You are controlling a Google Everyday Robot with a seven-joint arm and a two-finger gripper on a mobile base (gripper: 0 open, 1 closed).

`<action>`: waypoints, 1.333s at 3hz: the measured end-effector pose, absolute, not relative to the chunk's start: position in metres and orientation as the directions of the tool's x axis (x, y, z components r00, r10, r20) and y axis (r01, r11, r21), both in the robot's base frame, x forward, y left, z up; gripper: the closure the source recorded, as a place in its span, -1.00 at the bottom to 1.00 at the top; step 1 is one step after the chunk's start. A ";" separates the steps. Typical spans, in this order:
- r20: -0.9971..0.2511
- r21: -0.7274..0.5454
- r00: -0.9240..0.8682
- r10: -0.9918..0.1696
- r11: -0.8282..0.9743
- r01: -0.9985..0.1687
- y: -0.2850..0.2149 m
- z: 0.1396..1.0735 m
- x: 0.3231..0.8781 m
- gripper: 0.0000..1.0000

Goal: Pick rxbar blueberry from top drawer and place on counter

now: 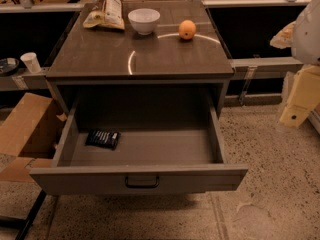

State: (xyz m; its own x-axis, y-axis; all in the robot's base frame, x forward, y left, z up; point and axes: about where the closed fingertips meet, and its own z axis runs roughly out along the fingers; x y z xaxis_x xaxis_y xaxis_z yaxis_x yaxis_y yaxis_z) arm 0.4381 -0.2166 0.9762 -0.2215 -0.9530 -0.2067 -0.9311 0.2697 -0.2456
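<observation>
Nearest is the front panel of the top drawer (pixel 200 176), pulled fully open over the speckled floor (pixel 270 184), with a small black handle (pixel 142 182) at the middle of the panel. Inside, the rxbar blueberry (pixel 102 138) lies flat on the drawer bottom at the left side, near the left wall and apart from the front panel, its dark wrapper showing pale stripes. To the left of the drawer a brown cardboard box (pixel 25 126) stands open on the floor. At the right edge of the view the end effector (pixel 295 111) hangs above the floor, well apart from the drawer and the bar; I cannot tell whether it is released or clenched, and nothing shows in its grasp. Above the drawer lies the dark glossy surface (pixel 150 59), with a thin pale arc of reflection. Toward its far edge stand a white bowl (pixel 144 20), an orange (pixel 187 29) just right of it, and a tan snack bag (pixel 106 9) to the left. A paper cup (pixel 31 62) sits on a ledge off to the left
</observation>
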 end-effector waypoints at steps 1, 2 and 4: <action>-0.207 -0.245 -0.221 -0.953 0.269 -0.931 -0.217 0.976 0.438 -1.00; -0.243 -0.215 -0.180 -0.953 0.234 -0.948 -0.199 0.944 0.459 -1.00; -0.403 -0.137 -0.095 -0.910 0.163 -0.977 -0.095 0.896 0.507 -1.00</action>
